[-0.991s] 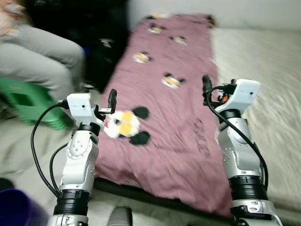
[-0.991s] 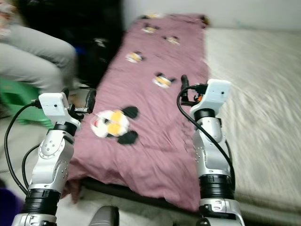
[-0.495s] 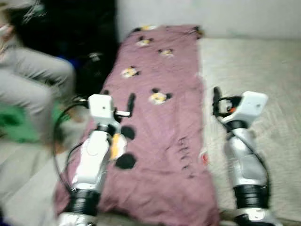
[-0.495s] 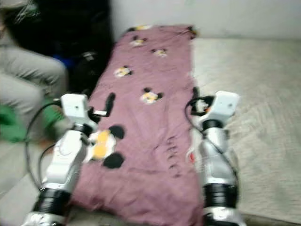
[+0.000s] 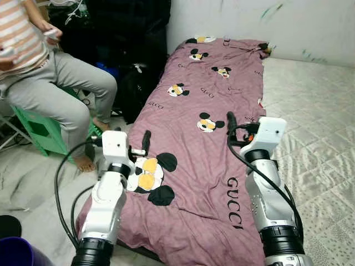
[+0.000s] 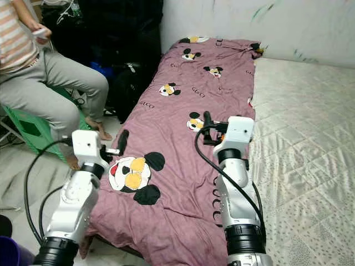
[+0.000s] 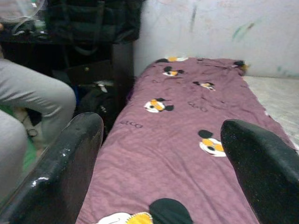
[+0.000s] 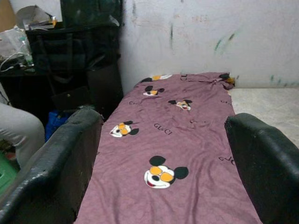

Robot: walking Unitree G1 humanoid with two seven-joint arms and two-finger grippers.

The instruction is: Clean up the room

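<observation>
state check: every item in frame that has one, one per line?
blanket: spread flat along the bed's left side, slightly wrinkled
bed: right side uncovered, pale quilt showing
left gripper: open, empty, raised over the blanket edge
right gripper: open, empty, raised over the blanket
person: seated on the green stool
</observation>
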